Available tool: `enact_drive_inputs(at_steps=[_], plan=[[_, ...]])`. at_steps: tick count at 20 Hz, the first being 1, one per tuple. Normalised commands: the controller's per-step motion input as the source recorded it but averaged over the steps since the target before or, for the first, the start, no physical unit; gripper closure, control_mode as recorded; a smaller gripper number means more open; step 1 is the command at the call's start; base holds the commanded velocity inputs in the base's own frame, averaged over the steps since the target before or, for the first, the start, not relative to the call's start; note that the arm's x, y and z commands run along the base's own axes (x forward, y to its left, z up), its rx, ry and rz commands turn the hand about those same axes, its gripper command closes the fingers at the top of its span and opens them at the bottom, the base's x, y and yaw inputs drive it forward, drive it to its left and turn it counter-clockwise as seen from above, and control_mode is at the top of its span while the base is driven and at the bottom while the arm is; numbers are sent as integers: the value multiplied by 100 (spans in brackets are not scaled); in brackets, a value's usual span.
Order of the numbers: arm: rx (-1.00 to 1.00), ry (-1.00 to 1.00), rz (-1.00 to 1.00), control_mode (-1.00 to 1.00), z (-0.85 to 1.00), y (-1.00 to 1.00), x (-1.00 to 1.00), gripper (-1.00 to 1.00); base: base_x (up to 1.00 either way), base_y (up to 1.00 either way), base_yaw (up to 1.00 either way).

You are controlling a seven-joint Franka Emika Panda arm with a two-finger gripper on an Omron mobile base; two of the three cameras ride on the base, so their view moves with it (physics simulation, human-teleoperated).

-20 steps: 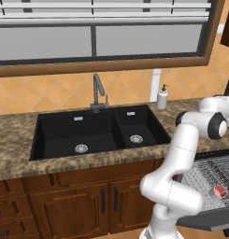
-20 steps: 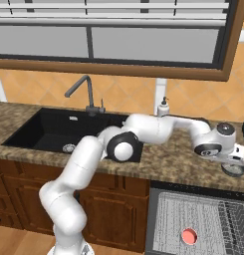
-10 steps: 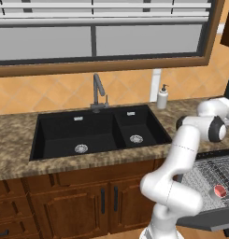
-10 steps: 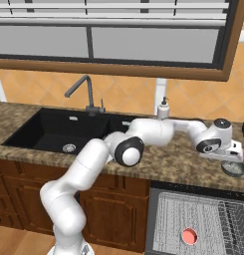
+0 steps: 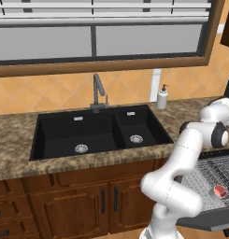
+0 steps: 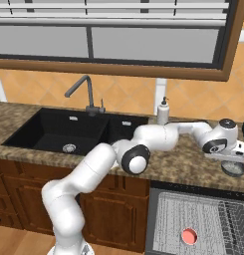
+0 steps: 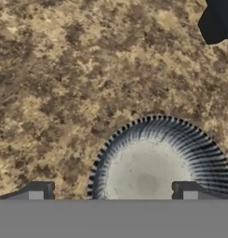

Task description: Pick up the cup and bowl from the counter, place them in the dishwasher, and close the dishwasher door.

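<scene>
Speckled brown counter (image 6: 193, 164) holds the ribbed grey bowl (image 7: 155, 162) at its far right end, and the gripper (image 7: 113, 190) hangs right over it, fingers spread wide and holding nothing, one finger outside the bowl's rim, one over it.

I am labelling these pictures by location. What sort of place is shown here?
A home kitchen, rendered: a black double sink with a faucet in the granite counter, and an open dishwasher below.
</scene>
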Motion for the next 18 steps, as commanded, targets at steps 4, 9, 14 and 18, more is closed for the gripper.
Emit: enact_drive_inputs(at_steps=[4,9,14,18], plan=[[1,0,0,-100,-11,0,0,-100,0,0,0],[1,2,0,-100,-31,0,0,-100,0,0,0],[2,4,0,-100,-29,0,0,-100,0,0,0],[1,2,0,-100,-22,0,0,-100,0,0,0]])
